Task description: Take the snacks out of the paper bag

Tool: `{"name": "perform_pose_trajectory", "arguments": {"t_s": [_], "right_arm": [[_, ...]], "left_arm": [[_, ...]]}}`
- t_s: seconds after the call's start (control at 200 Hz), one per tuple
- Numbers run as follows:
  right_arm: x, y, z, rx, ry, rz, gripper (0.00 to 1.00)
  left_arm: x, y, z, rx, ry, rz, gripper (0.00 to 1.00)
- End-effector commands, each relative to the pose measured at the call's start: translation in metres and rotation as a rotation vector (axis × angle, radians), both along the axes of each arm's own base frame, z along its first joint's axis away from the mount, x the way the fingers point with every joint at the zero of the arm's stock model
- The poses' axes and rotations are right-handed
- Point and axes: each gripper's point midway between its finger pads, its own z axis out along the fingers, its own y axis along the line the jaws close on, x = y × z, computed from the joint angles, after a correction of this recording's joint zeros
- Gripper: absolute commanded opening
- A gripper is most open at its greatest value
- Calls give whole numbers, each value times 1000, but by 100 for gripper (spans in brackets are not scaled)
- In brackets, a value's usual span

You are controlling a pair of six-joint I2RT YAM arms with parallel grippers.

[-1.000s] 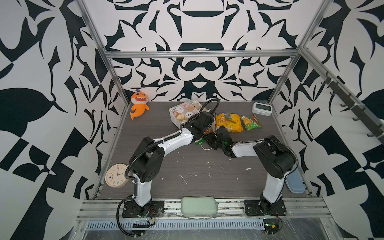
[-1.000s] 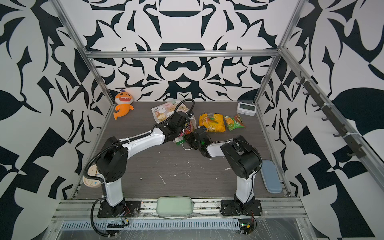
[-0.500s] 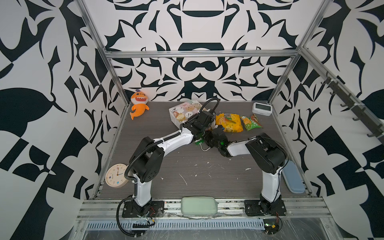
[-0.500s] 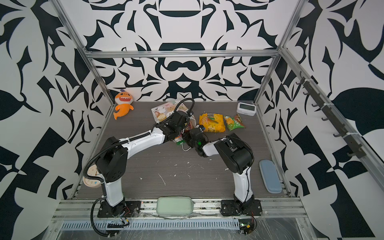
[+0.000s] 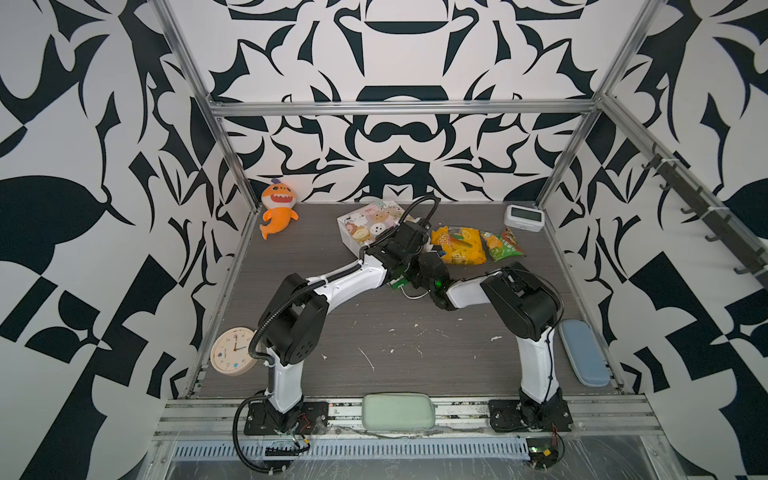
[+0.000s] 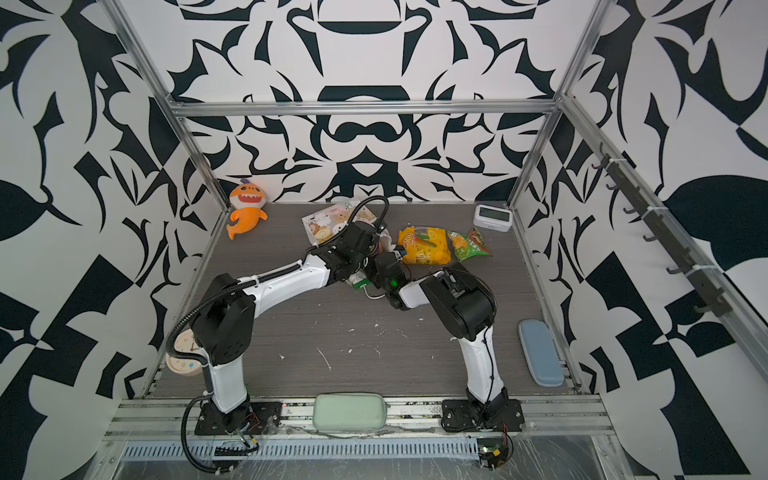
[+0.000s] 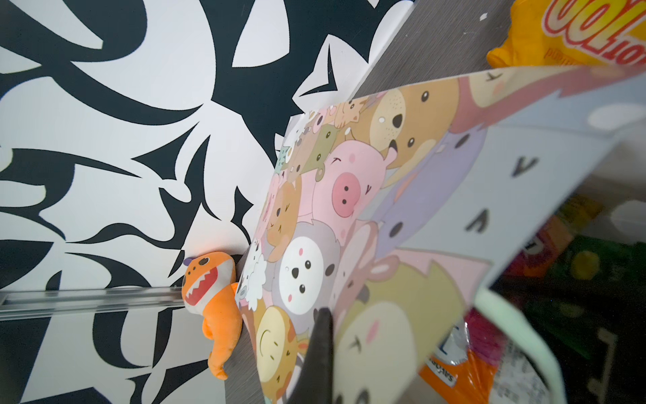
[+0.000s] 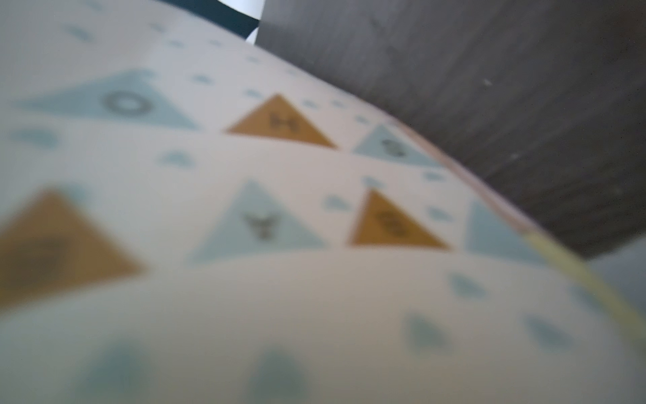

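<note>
Your left gripper is pinched together on the wall of the paper bag, which lies on its side at the back middle of the table; an orange packet shows inside its mouth. Your right gripper is closed at that mouth, but you cannot tell on what. A yellow packet and a green packet lie just right of the bag.

**user1:** what does the left wrist cam get?

**user2:** mostly the paper bag. Its cartoon-animal face is tilted and really close, with a dark finger in front of it. An orange plush shark sits behind, by the patterned wall.

**user1:** any snacks?

**user2:** an orange packet and a blurry green packet show in the bag's mouth. A yellow-orange packet lies out on the table.
</note>
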Motion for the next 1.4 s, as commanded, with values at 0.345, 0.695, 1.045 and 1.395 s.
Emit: {"name": "perform_pose_trajectory", "arguments": {"t_s": [0.345,0.695,1.045,1.395], "right_arm": [[-35,-13,88,-71,-160,92,0],[-73,-36,123,-193,-238,173,0],[-90,-49,168,-208,-336,233,0],[-97,-121,169,-321,-287,140,0]], "left_arm": [[12,17,58,-104,-87,77,4],[24,33,63,-127,-72,121,4],[26,40,62,-127,-68,142,4],[25,43,58,-125,-64,142,4]]}}
